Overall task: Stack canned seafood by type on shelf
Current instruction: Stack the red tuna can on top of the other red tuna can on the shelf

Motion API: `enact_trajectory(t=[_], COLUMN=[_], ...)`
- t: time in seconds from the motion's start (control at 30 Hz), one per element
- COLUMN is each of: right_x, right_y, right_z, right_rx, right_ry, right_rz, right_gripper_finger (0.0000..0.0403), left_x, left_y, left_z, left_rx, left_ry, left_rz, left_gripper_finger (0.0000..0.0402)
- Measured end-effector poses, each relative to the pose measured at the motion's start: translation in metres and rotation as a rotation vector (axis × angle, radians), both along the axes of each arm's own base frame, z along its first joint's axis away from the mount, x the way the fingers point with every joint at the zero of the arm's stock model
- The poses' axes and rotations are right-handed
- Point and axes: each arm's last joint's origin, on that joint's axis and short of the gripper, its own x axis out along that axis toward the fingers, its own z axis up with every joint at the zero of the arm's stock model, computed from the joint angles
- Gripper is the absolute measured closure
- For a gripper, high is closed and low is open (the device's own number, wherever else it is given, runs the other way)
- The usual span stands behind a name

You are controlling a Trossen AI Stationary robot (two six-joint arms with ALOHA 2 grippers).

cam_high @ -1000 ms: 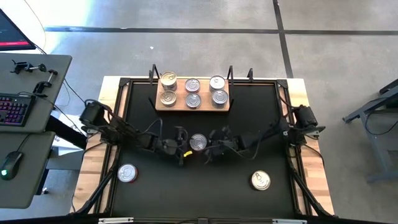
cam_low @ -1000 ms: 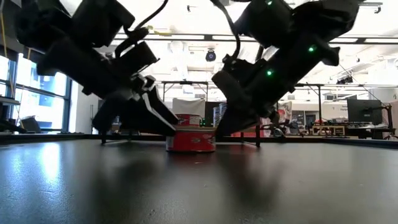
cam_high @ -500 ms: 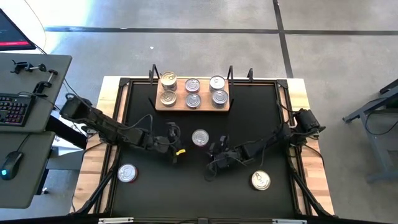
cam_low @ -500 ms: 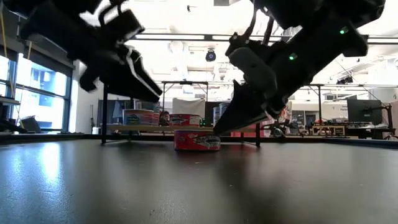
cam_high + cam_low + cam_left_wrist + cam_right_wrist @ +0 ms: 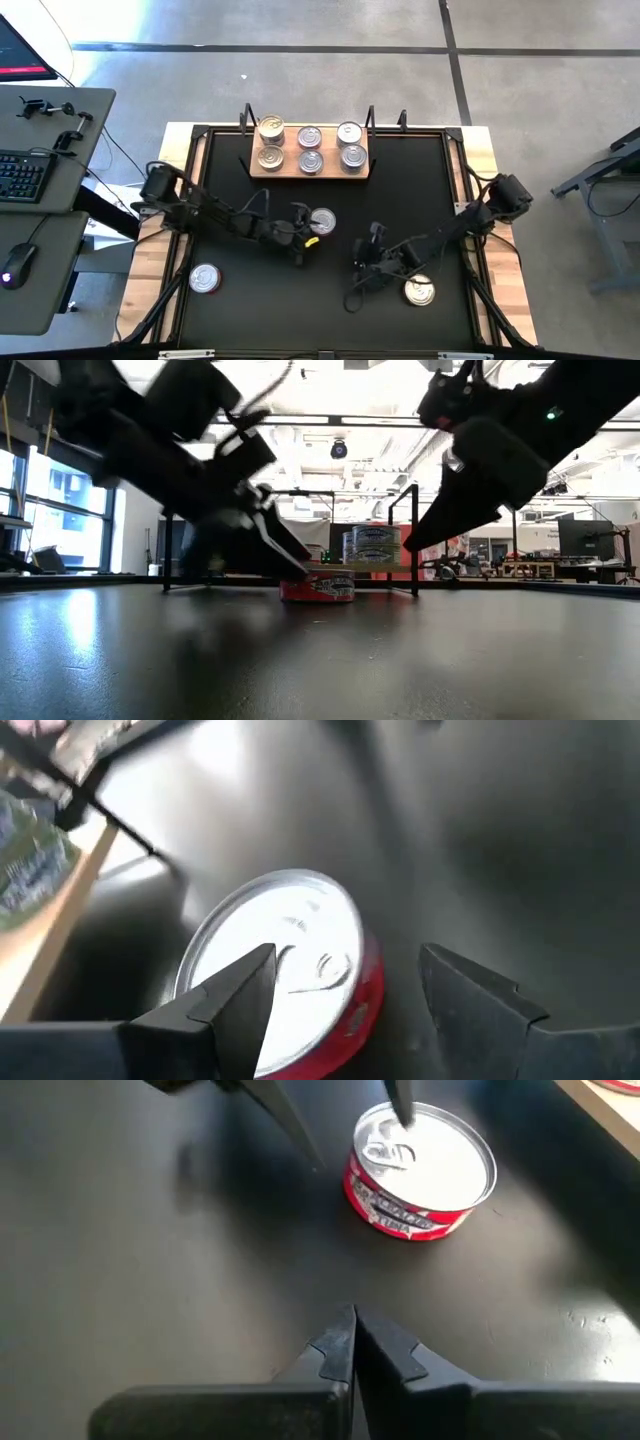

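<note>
Black matting point(image 5: 400, 190) covers the table beneath us, with grey concrete floor around it and a desk with a keyboard point(image 5: 22, 176) off to our left. On the mat's far edge lies the wooden shelf point(image 5: 309, 166), carrying tins point(image 5: 309, 147) in two rows of three, some stacked two high. Three more tins sit loose on the mat: a red tin point(image 5: 322, 221) near the middle, one point(image 5: 204, 279) near our left front corner, and one point(image 5: 419, 291) toward our right front.

Our left gripper point(image 5: 306, 238) hangs low just beside the red tin, on its near left side. In the left wrist view its fingers point(image 5: 215, 1005) are spread, one over the tin's silver lid point(image 5: 275, 955), the other to the side of it over bare mat; we hold nothing.

Our right gripper point(image 5: 368, 258) is over open mat, between the red tin and the right front tin, apart from both. Its fingers point(image 5: 345, 1342) are pressed together and empty, pointing toward the red tin point(image 5: 420, 1168).
</note>
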Motion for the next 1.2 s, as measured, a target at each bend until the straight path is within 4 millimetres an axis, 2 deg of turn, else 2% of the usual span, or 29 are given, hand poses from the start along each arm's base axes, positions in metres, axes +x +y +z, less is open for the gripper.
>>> enact_trajectory(t=[0.1, 0.2, 0.37, 0.53, 0.73, 0.87, 0.97, 1.1, 1.2], right_x=[0.0, 0.005, 0.013, 0.024, 0.03, 0.033, 0.037, 0.04, 0.043], right_y=[0.001, 0.001, 0.008, 0.004, -0.001, -0.003, -0.003, -0.002, -0.006], right_z=[0.001, 0.002, 0.005, 0.008, -0.003, -0.011, -0.014, -0.015, -0.016], right_rx=[0.0, -0.006, -0.104, -0.201, -0.308, -0.408, -0.501, -0.601, -0.604], right_ry=[-0.014, -0.035, -0.044, -0.077, -0.02, 0.031, 0.049, 0.053, 0.054], right_rz=[-0.001, 0.036, 0.222, 0.305, 0.399, 0.469, 0.537, 0.605, 0.65], right_gripper_finger=[0.0403, 0.0402, 0.039, 0.0331, 0.0228, 0.0176, 0.0159, 0.0156, 0.0156], left_x=[0.01, 0.02, 0.025, 0.024, 0.015, 0.002, -0.006, -0.019, -0.029], left_y=[0.003, 0.003, 0.003, -0.003, -0.02, -0.029, -0.031, -0.03, -0.027], left_z=[-0.008, -0.007, -0.002, -0.002, 0.004, 0.015, 0.026, 0.032, 0.037], left_rx=[0.025, 0.032, 0.05, 0.049, 0.045, 0.03, 0.004, -0.019, -0.036], left_ry=[0.055, 0.089, 0.153, 0.16, 0.169, 0.156, 0.105, 0.066, 0.038], left_rz=[0.017, 0.022, 0.019, 0.015, -0.021, -0.069, -0.085, -0.09, -0.081], left_gripper_finger=[0.0176, 0.0207, 0.0294, 0.0387, 0.0397, 0.0401, 0.0401, 0.0401, 0.0401])
